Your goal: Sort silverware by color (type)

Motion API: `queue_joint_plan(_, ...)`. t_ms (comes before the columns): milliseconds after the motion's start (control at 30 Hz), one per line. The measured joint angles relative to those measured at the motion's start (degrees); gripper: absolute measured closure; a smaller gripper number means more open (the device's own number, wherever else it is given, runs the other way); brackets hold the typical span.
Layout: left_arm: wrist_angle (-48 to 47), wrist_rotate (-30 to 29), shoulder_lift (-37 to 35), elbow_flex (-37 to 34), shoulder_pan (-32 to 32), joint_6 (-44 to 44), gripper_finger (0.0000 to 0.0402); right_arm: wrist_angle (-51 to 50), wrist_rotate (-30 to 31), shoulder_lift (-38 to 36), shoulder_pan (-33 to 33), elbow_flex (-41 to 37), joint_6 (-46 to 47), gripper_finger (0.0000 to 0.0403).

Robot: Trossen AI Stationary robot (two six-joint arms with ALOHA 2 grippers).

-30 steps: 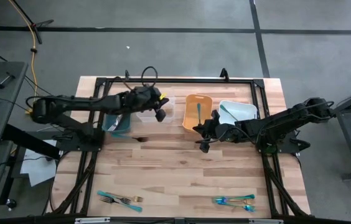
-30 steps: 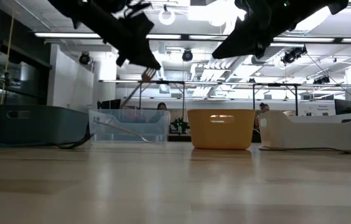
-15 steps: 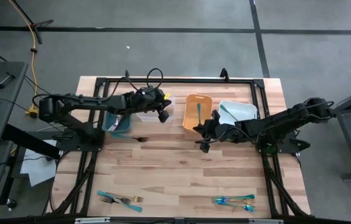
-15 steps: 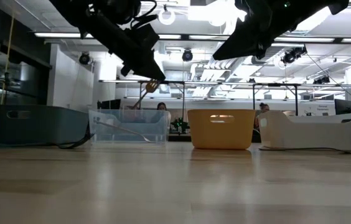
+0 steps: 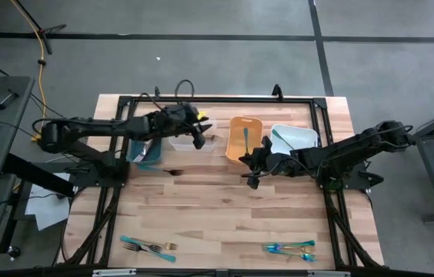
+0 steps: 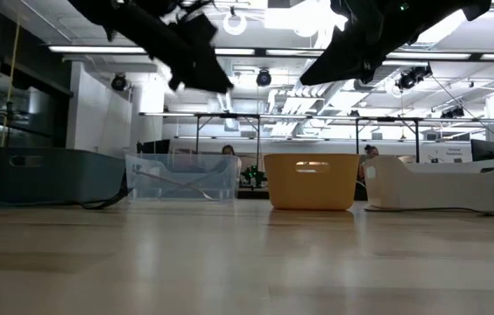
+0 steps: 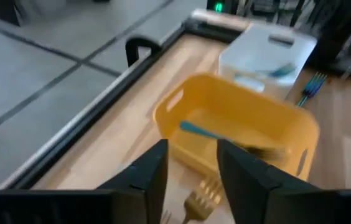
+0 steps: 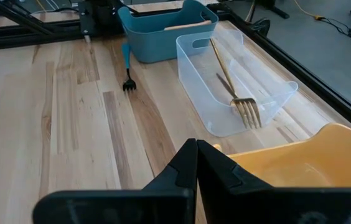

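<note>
My left gripper (image 5: 200, 139) hangs open over the right end of the clear bin (image 5: 188, 141). A gold fork (image 8: 245, 107) lies inside that bin, and its tines (image 7: 199, 200) show below and between the open fingers, apart from them. My right gripper (image 5: 249, 178) is shut on nothing and hovers over bare table in front of the orange bin (image 5: 244, 138). A dark fork (image 5: 175, 172) lies flat on the table in front of the clear bin. More silverware lies near the front edge, at the left (image 5: 148, 246) and at the right (image 5: 290, 248).
Several bins stand in a row at the back: teal (image 5: 144, 151), clear, orange and white (image 5: 294, 138). The orange bin holds a teal utensil (image 7: 200, 130), and the white bin holds another (image 7: 281, 70). A black frame (image 5: 125, 100) runs round the table. The table's middle is bare wood.
My left gripper has opened and let go of the gold fork, which hung slanting from its fingertips half a second ago. The fork has dropped into the clear bin. The gripper has risen a little above the bin.
</note>
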Motion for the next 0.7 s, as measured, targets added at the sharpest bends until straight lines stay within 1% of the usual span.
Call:
queue_joint_plan(133,-0.3,0.1,-5.1,0.4,-0.8,-0.1,0.0239,0.0,0.0,0.0,0.0,0.0,0.0,0.0402)
queue_joint_plan(233,-2.0,2.4,-8.5,0.2,-2.2,-1.0,0.023,-0.1,0.0,0.0,0.0,0.0,0.0,0.0402)
queue_joint_plan(300,-0.9,4.3,-10.7,-1.4,-3.9,-2.6,0.023,-0.1,0.0,0.0,0.0,0.0,0.0,0.0402)
queue_joint_plan(367,1.3,4.8,-12.5,-4.3,-6.3,-3.7,0.0231,-0.2,0.0,0.0,0.0,0.0,0.0,0.0402)
queue_joint_plan(500,12.3,3.3,-15.1,-13.5,-12.6,-6.0,0.0233,-0.2,0.0,0.0,0.0,0.0,0.0,0.0402)
queue_joint_plan(633,27.9,-0.8,-15.5,-23.9,-19.4,-6.4,0.0233,-0.2,0.0,0.0,0.0,0.0,-0.2,0.0402)
queue_joint_plan(700,34.6,-2.6,-15.2,-27.8,-21.9,-6.4,0.0233,-0.2,0.0,0.0,0.0,0.0,-0.2,0.0402)
